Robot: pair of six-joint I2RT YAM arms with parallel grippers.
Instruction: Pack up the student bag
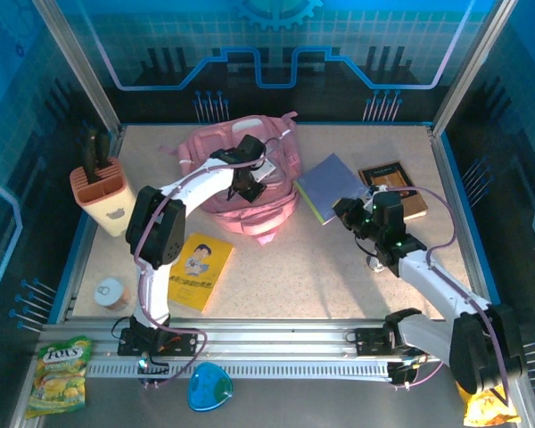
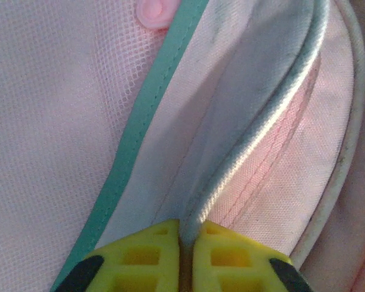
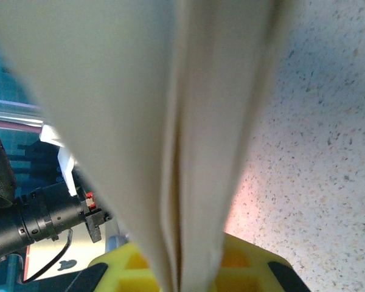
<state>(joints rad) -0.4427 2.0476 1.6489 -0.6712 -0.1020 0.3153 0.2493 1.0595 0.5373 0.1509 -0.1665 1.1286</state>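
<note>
The student bag (image 1: 216,148) is a soft pink backpack lying at the back middle of the table. My left gripper (image 1: 247,182) reaches over it, and in the left wrist view the yellow jaws (image 2: 187,236) are shut on a grey piped edge (image 2: 264,118) of the bag's opening, beside pink mesh (image 2: 55,121) with teal trim. My right gripper (image 1: 349,212) is shut on the near edge of a lavender notebook (image 1: 328,186) just right of the bag. In the right wrist view the notebook's pale edge (image 3: 191,121) runs straight up from between the jaws (image 3: 185,271).
A brown book (image 1: 394,189) lies at the back right. A yellow booklet (image 1: 200,270) lies near the left arm. A peach holder (image 1: 102,194) stands at the left edge, with a small round tub (image 1: 112,292) in front. A snack bag (image 1: 61,374) and a blue dish (image 1: 210,387) lie by the rail.
</note>
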